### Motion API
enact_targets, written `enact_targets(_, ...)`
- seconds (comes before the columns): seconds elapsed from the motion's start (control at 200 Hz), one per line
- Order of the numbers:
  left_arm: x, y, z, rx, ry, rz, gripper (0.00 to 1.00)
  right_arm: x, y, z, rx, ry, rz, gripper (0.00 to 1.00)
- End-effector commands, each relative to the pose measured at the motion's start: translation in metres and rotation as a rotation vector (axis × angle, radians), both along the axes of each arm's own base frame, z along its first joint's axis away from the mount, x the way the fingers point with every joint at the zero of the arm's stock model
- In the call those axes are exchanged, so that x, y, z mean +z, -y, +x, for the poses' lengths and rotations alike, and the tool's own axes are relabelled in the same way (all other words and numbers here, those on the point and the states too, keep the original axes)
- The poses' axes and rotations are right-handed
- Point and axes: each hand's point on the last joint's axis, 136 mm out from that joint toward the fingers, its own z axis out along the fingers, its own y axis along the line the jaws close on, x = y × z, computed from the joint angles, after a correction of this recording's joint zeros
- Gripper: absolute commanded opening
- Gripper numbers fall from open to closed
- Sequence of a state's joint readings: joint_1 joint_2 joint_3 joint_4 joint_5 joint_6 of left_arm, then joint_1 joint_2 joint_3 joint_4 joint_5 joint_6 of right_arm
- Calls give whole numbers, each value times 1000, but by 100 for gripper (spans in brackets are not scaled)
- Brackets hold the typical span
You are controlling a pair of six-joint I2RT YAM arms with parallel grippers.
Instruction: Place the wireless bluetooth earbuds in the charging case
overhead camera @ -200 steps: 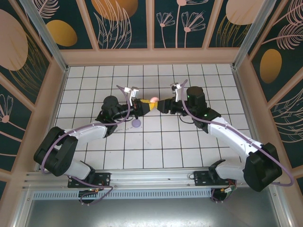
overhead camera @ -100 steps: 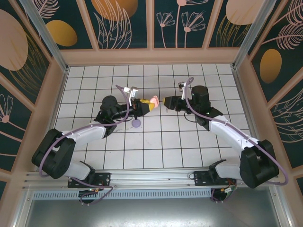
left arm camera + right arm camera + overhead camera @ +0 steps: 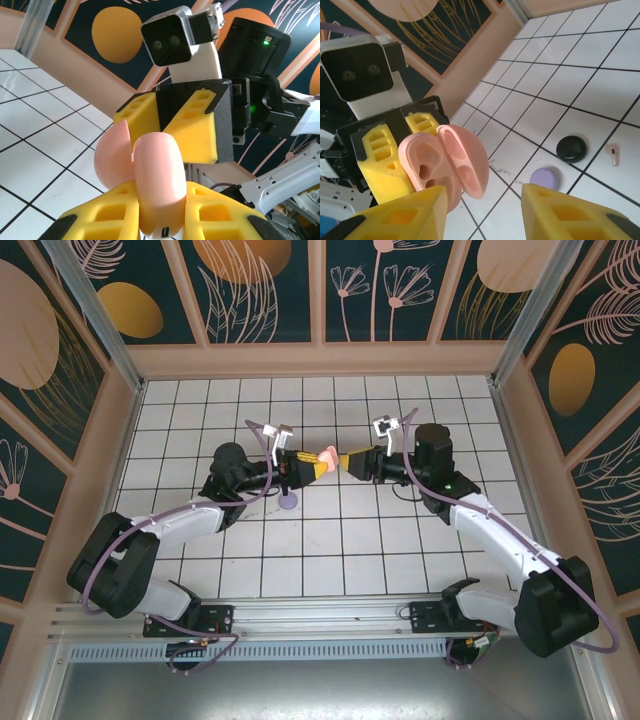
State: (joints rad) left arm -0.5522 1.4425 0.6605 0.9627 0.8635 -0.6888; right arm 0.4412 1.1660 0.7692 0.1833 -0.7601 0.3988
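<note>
Three cases: pink case (image 3: 445, 165), black case (image 3: 571, 148), purple case (image 3: 546, 178). One pink earbud (image 3: 614, 154).

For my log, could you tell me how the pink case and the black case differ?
The pink case is open, the black case looks shut. The pink case is held aloft in the left gripper; the black case lies on the white tiles. Both are smooth and rounded.

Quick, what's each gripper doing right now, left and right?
Left gripper: closed on the pink charging case.
Right gripper: jaws open, holding nothing.
</note>
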Motion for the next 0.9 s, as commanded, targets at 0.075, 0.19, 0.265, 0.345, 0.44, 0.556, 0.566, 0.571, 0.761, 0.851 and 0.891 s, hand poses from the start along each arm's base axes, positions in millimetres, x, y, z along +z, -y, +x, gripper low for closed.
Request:
enact_targets(0.075, 19, 4, -8, -58, 60, -41, 0, 6, -8, -6, 70, 27, 24, 41)
enact_targets(0.19, 19, 5, -7, -59, 56, -41, 0, 4, -11, -5, 74, 25, 22, 40)
enact_targets(0.265, 19, 5, -7, -62, 56, -41, 0, 4, -13, -5, 76, 22, 23, 40)
enact_targets(0.345, 20, 5, -6, -61, 55, -42, 0, 3, -14, -4, 74, 21, 24, 40)
enact_targets(0.44, 20, 5, -7, -62, 55, -43, 0, 4, -16, -2, 74, 22, 23, 38)
enact_targets(0.556, 20, 5, -7, -63, 54, -44, 0, 4, -19, 0, 73, 18, 22, 37)
enact_targets(0.566, 20, 5, -7, -65, 55, -44, 0, 4, -19, 0, 73, 19, 22, 36)
enact_targets(0.571, 19, 5, -7, -65, 52, -44, 0, 4, -19, 1, 72, 19, 23, 36)
enact_targets(0.761, 17, 5, -8, -66, 46, -44, 0, 6, -22, 4, 65, 21, 20, 33)
enact_targets(0.851, 15, 4, -9, -66, 44, -41, 0, 7, -21, 6, 54, 25, 19, 31)
enact_targets(0.891, 15, 4, -9, -66, 43, -41, 0, 8, -21, 7, 53, 26, 19, 30)
